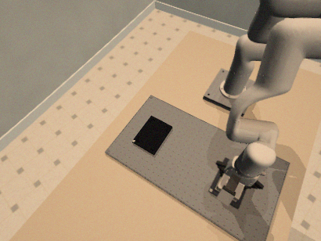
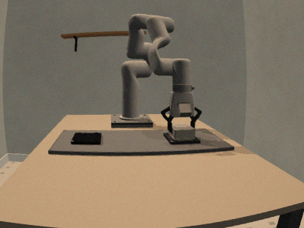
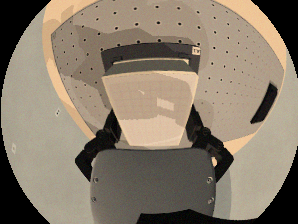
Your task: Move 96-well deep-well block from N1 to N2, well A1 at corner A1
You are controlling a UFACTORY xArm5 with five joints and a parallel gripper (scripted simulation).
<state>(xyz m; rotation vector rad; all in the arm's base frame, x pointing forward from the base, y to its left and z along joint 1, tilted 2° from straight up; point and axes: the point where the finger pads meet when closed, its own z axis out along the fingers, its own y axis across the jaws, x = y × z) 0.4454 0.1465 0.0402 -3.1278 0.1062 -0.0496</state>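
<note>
open gripper (image 2: 182,126) straddling block (image 2: 183,132)
not gripped yet (fingers wide); lift and move to empty nest (image 2: 86,138) all left.

The arm (image 2: 130,89) rises from its base, folds over and points its wrist (image 2: 182,75) straight down. The gripper (image 2: 181,126) hangs low, fingers (image 2: 170,125) spread wide, holding nothing.

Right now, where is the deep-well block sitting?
In the exterior view the deep-well block sits in its dark nest on the right side of the grey perforated plate, directly under the gripper, whose open jaws straddle it.
</note>
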